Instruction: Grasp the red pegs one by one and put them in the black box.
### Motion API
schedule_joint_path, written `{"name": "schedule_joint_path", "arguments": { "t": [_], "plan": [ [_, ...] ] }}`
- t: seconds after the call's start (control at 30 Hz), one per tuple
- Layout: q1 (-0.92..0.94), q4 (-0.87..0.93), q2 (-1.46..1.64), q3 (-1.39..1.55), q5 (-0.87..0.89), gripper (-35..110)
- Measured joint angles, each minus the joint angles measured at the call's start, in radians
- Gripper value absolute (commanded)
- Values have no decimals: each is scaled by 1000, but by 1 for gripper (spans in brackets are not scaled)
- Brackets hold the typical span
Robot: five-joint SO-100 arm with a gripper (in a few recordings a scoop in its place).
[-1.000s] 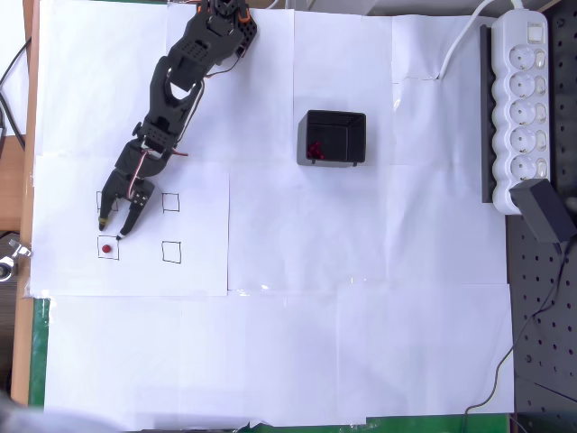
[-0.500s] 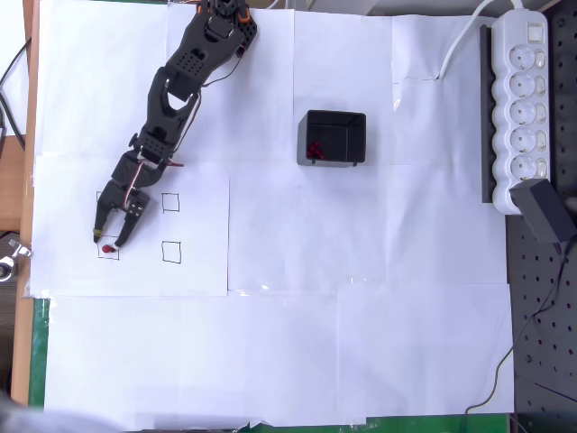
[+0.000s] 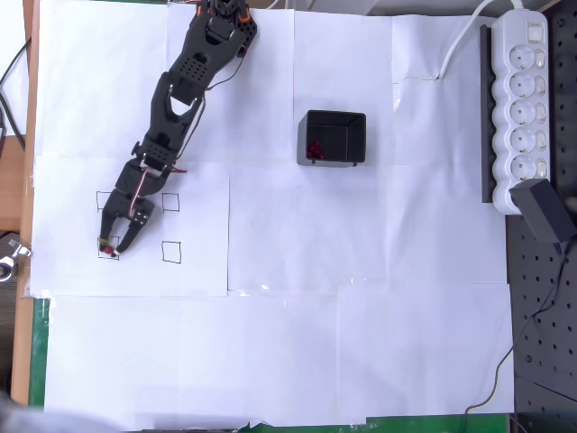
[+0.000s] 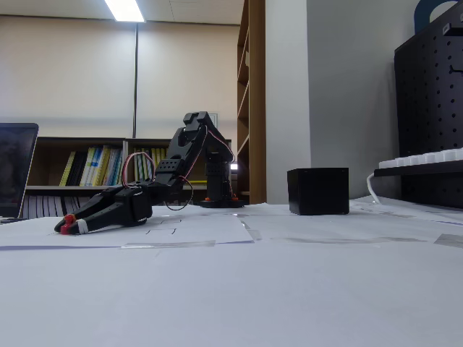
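The paper-covered bench (image 3: 361, 343) carries the black arm (image 3: 180, 81), stretched low toward the drawn squares (image 3: 171, 252). The black box (image 3: 332, 138) sits well apart, red pegs (image 3: 315, 150) inside. The hand (image 3: 110, 250) straddles one red peg (image 3: 107, 250), fingers closing around it.

**Layout, overhead + fixed view**

Gripper (image 3: 112, 247) at lower left of the paper sheet (image 3: 135, 225) w/ drawn squares, tips either side of one peg (image 3: 107, 249) in the lower-left square. Arm runs up to its base at top edge. Black box (image 3: 332, 138) well apart to the right, near centre, pegs (image 3: 315, 150) inside it. Power strip (image 3: 519, 99) along right edge, adapter (image 3: 545, 209) just below it. Fixed view: gripper (image 4: 66, 227) low on table at left, box (image 4: 318, 191) behind, to the right.
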Motion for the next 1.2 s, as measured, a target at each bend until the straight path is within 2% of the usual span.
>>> {"name": "schedule_joint_path", "arguments": {
  "t": [0.17, 0.27, 0.37, 0.4, 0.47, 0.5, 0.53, 0.6, 0.63, 0.73, 0.8, 0.87, 1.2],
  "plan": [
    [0, 43, -2, 14, 0, 0],
    [2, 207, -66, 29, 29, 0],
    [2, 604, -204, 63, 46, 0],
    [-8, 813, -293, 52, 32, 0],
    [-34, 1100, -408, 49, 12, 0],
    [-80, 1353, -509, 46, -20, 0],
    [-109, 1480, -569, 46, -34, 0],
    [-256, 1885, -784, 81, -117, 0],
    [-339, 2022, -871, 109, -161, 0],
    [-647, 2296, -1003, 265, -342, 0],
    [-848, 2347, -1019, 396, -440, 0],
    [-962, 2361, -1019, 430, -462, 0],
    [-1164, 2123, -747, 204, -463, 0]
  ]
}}
